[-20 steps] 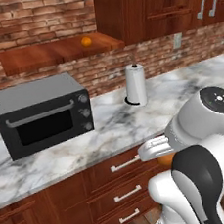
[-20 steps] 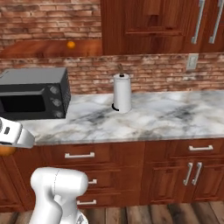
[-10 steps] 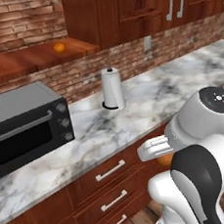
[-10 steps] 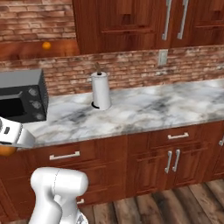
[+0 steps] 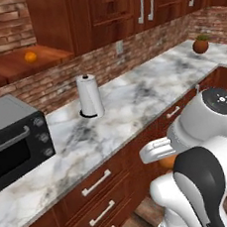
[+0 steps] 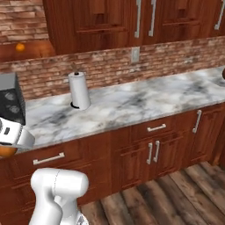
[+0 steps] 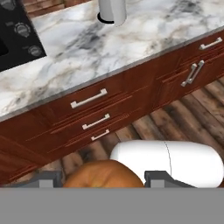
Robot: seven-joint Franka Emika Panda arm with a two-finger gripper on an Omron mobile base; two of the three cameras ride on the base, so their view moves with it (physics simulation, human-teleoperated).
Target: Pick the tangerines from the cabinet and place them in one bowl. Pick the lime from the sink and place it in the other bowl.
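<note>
My gripper (image 7: 103,178) is shut on a tangerine (image 7: 104,174), an orange round fruit that sits between the two finger tips at the bottom of the hand view. The same fruit (image 5: 167,162) hangs under the white hand, low in front of the drawers, and appears as the held tangerine (image 6: 6,151) at the left edge of the right base view. A second tangerine (image 5: 30,56) lies on the open shelf of the reddish-brown cabinet (image 5: 11,70); it is also the small orange tangerine (image 6: 20,47) on the cabinet shelf (image 6: 37,50). The lime, the sink and both bowls are out of view.
A white paper towel roll (image 5: 90,95) stands on the marble counter (image 5: 134,100) near the brick wall. A dark toaster oven (image 5: 14,142) sits to its left. A brown pot (image 5: 200,45) stands far right on the counter. Drawers with metal handles (image 7: 89,98) run below, above wooden floor.
The whole scene has slid left in both base views, so the base has turned to the right. The gripper keeps the tangerine in the same hold.
</note>
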